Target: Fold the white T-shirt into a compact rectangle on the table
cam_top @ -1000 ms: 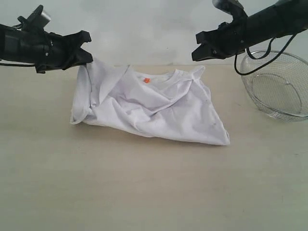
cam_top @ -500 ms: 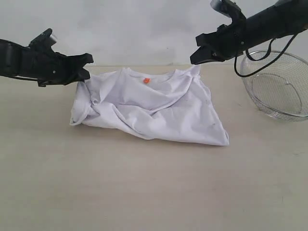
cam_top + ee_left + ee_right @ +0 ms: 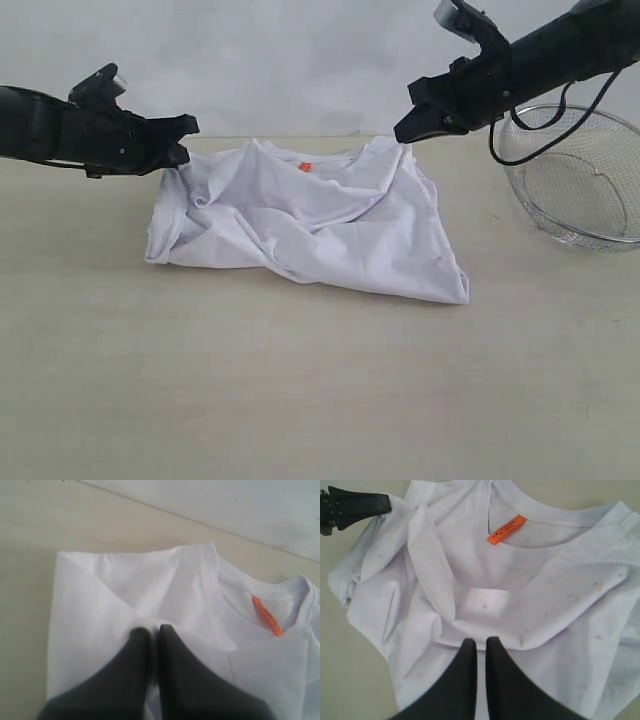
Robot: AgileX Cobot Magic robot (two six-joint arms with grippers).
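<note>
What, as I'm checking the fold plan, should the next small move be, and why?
Probably draw the left gripper slightly outward to tauten the cloth: it is shut on a far shoulder of the shirt, which lies creased on the table.

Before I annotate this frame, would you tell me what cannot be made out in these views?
Print on the orange neck tag: too small in the exterior view, unreadably blurred in both wrist views.
Inner layers and underside of the white T-shirt: covered by its own folds in every view.
Right side of the wire basket: cut off by the exterior view's edge.
Cloth beneath the left fingers: hidden by them in the left wrist view.
</note>
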